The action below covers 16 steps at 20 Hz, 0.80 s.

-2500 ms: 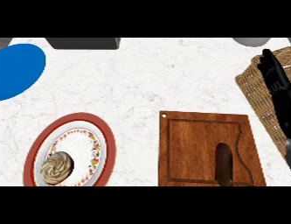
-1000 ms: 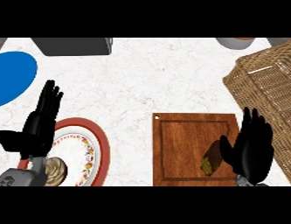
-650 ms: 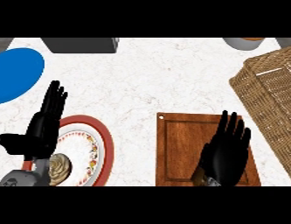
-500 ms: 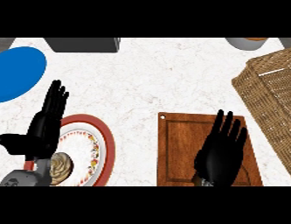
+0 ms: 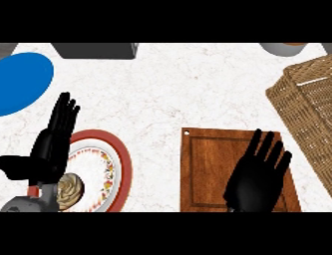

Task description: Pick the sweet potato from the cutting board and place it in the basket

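Both hands are matte black, with long, slender, segmented fingers and a shorter, thicker thumb; the left hand [image 5: 49, 149] shows its thumb jutting out as a rounded stub. At that hand's wrist sits a rounded grey cuff with a darker band, seemingly where the grey forearm starts. The right hand [image 5: 256, 179] is uniformly black, with no markings I can make out.

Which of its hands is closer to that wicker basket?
The right hand: it is over the cutting board, just left of the basket. The left hand is far across, by the red-rimmed plate.
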{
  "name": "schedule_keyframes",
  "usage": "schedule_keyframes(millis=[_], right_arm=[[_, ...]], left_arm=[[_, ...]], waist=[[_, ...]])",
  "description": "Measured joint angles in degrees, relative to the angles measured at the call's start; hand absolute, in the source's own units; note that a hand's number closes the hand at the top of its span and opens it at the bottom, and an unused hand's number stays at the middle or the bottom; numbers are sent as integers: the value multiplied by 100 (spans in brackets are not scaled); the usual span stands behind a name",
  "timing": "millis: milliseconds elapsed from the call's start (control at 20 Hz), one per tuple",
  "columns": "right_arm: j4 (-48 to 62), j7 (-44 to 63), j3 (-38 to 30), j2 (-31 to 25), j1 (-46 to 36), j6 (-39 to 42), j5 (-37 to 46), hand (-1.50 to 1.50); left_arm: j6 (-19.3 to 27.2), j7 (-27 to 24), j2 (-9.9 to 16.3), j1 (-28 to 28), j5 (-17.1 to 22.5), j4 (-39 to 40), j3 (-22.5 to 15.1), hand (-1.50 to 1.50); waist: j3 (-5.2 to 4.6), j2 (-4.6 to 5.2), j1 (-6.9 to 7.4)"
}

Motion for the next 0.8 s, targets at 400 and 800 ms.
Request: schedule_keyframes(millis=[400,800], right_arm=[[-368,0,86,20,243,360,64,-150],[-349,20,213,34,389,443,171,-150]], left_arm=[[4,74,24,75,-20,-171,9,0],[-25,29,-24,171,-31,-230,20,0]], waist=[[15,23,9],[20,43,19]])
